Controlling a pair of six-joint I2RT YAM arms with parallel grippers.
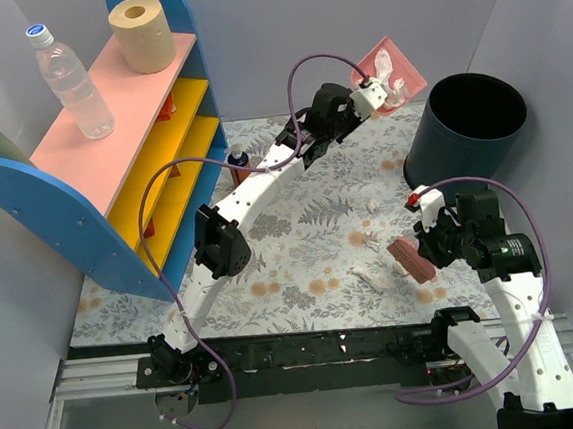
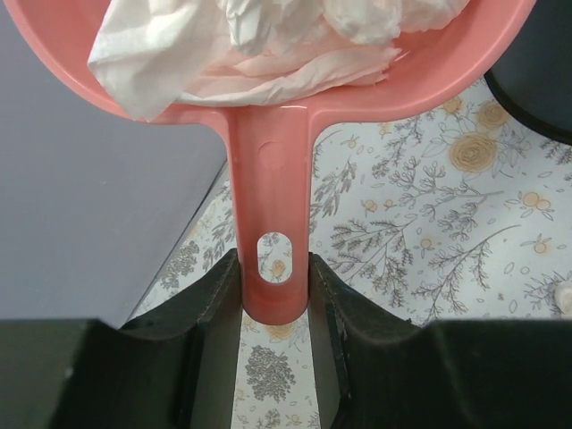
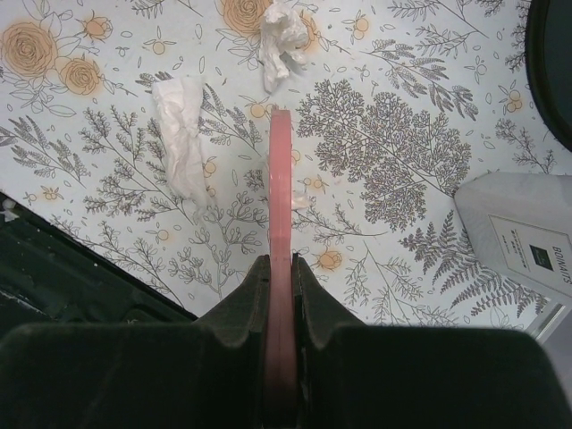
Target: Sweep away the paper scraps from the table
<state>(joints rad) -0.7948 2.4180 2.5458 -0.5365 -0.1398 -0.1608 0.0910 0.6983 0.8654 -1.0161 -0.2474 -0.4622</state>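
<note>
My left gripper (image 1: 362, 102) is shut on the handle (image 2: 273, 259) of the pink dustpan (image 1: 392, 73) and holds it raised at the far right, beside the dark bin (image 1: 464, 124). White paper scraps (image 2: 250, 45) lie piled in the pan (image 2: 429, 85). My right gripper (image 1: 432, 247) is shut on a pink brush (image 1: 414, 260), held edge-on above the table (image 1: 297, 224). In the right wrist view, the brush (image 3: 281, 179) points at loose scraps on the cloth: a long one (image 3: 183, 143), a crumpled one (image 3: 281, 36) and a tiny one (image 3: 304, 192). Scraps show in the top view.
A blue, pink and yellow shelf (image 1: 111, 160) stands at the left with a beige paper roll (image 1: 142, 34) and a clear bottle (image 1: 72, 83) on top. A white labelled box (image 3: 523, 250) lies right of the brush. Grey walls close in the table.
</note>
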